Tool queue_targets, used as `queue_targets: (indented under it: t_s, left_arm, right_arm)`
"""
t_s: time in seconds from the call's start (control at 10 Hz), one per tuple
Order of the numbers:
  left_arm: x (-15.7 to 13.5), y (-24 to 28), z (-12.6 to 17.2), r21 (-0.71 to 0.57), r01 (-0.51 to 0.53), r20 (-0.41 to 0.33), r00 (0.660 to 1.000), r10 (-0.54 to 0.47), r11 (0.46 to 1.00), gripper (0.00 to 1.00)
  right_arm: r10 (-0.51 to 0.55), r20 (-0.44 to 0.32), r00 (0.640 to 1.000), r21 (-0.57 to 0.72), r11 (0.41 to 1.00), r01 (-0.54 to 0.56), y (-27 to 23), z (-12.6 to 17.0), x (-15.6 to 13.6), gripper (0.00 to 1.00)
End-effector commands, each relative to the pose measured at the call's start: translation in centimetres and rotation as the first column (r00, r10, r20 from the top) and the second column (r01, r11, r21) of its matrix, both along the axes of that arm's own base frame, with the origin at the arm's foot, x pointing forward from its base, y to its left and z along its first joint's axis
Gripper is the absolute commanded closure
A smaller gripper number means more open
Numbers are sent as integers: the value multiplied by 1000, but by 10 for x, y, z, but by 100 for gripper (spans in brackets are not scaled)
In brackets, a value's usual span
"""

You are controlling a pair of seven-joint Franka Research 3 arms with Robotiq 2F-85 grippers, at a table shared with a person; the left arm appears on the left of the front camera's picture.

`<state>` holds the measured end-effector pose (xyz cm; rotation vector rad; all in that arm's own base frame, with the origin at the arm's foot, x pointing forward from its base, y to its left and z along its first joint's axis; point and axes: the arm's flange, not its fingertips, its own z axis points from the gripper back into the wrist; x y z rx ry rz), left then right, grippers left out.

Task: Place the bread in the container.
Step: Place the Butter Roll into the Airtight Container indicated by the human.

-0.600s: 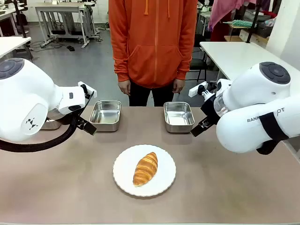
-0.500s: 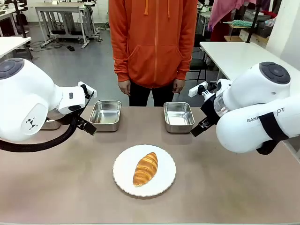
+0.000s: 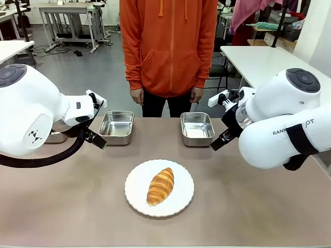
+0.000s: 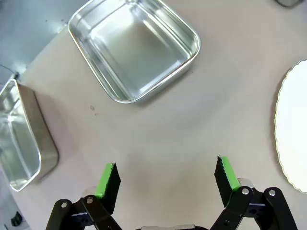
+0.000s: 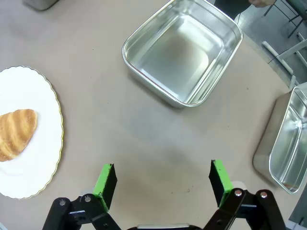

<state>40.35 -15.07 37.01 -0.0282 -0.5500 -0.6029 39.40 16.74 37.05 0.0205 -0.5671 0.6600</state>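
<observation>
Two hands hang spread wide and empty above the tabletop (image 3: 258, 206): our left hand (image 4: 166, 175) at the left, our right hand (image 5: 162, 178) at the right. Nearest us, between them, the bread (image 3: 161, 186) lies on a white plate (image 3: 135, 200), not yet touched.

We judge that the glossy, tapered crust could slip if we close off-centre. A hard squeeze could crush it, and a low approach could catch the plate's rim and drag it. The trays look small, so a roll released askew might rest across a rim.

Farther off stand the left tray (image 3: 117, 127) and the right tray (image 3: 197, 128), both empty. A third tray (image 4: 19, 139) sits left of the left one. A fourth tray (image 5: 288, 143) lies beside the right one, away from the plate. What shows of these two is empty. A person (image 3: 168, 51) stands at the far side.
</observation>
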Motion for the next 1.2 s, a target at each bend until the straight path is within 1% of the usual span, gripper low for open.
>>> queue_targets:
  t_s: [0.0,0.3,0.4,0.5,0.6,0.8,0.9,1.1]
  left_arm:
    - [0,0,0,0,0,0,1000,0,1000,0]
    - [0,0,0,0,0,0,1000,0,1000,0]
    - [0,0,0,0,0,0,1000,0,1000,0]
    - [5,11,23,-42,6,22,1000,-5,999,0]
    - [11,21,46,-53,14,25,1000,-13,999,0]
    - [30,54,97,-111,83,-40,995,-88,990,0]
    - [39,81,121,-151,144,-69,985,-156,978,0]
    - [56,150,154,-204,290,-83,946,-312,935,0]
  right_arm:
    - [-2,0,1000,2,1000,2,0,0,0,0]
    - [0,0,1000,0,1000,0,0,0,0,0]
    - [-87,16,996,12,996,86,-1,17,9,0]
    - [-60,0,998,32,998,60,-5,34,17,0]
    - [-62,0,998,53,997,62,-12,55,28,0]
    - [-44,-9,999,102,994,45,-45,103,48,0]
    - [-19,-17,1000,136,991,21,-73,123,52,0]
    - [40,-15,999,193,981,-36,-134,148,54,0]
